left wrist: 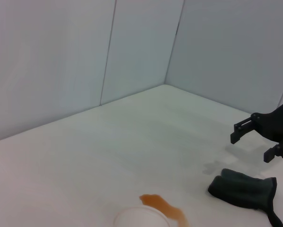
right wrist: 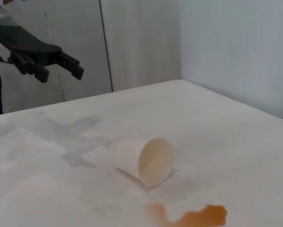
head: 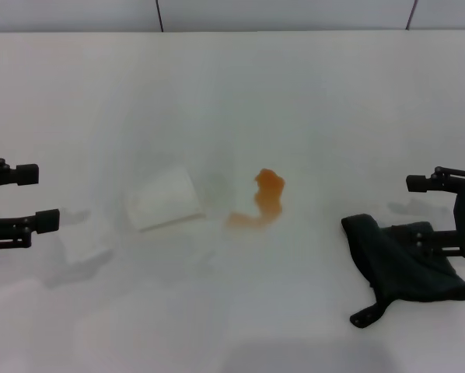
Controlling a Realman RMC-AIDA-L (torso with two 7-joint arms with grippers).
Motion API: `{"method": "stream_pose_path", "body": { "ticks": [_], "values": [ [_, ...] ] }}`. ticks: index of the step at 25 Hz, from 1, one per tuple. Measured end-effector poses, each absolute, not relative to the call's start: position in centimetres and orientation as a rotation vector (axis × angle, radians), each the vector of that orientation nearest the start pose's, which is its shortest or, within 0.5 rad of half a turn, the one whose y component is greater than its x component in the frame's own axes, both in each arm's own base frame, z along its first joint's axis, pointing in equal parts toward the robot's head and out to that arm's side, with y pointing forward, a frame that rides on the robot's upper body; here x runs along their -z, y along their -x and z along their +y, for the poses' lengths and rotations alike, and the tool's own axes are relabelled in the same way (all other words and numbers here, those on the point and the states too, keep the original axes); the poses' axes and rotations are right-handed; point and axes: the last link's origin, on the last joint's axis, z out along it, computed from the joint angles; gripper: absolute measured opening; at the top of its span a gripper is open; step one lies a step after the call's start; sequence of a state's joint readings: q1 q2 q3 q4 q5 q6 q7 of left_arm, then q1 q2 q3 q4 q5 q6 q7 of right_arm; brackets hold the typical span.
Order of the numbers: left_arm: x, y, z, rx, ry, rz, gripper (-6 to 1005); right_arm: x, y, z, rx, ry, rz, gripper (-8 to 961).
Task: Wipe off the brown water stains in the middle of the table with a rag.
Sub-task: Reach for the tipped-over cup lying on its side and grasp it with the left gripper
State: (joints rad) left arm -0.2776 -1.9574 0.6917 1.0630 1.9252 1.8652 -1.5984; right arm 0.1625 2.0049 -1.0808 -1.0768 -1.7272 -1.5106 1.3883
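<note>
The brown water stains (head: 265,200) lie as a small orange-brown hooked puddle in the middle of the white table (head: 310,93); they also show as the stains (left wrist: 165,207) and the stains (right wrist: 198,216) in the wrist views. The black rag (head: 407,268) lies crumpled at the right, its loop tab toward the front edge. My right gripper (head: 419,211) hovers open just above the rag's far side, holding nothing. The left wrist view shows this right gripper (left wrist: 250,149) apart from the rag (left wrist: 243,189). At the table's left edge my left gripper (head: 38,196) is open and empty.
A white translucent plastic cup (head: 164,198) lies on its side just left of the stains, its mouth toward them. The cup (right wrist: 144,161) is also in the right wrist view, with my left gripper (right wrist: 75,67) beyond it. Grey wall panels stand behind the table.
</note>
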Motion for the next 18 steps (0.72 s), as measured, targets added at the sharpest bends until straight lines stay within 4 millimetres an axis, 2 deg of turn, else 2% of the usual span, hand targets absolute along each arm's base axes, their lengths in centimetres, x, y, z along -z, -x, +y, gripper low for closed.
{"method": "stream_pose_path", "body": {
  "ticks": [18],
  "values": [
    [-11.13,29.38,27.07,0.566,2.717,-0.66,870,-4.51,-28.71,27.76,-0.502,2.69,0.395,835]
  ]
}}
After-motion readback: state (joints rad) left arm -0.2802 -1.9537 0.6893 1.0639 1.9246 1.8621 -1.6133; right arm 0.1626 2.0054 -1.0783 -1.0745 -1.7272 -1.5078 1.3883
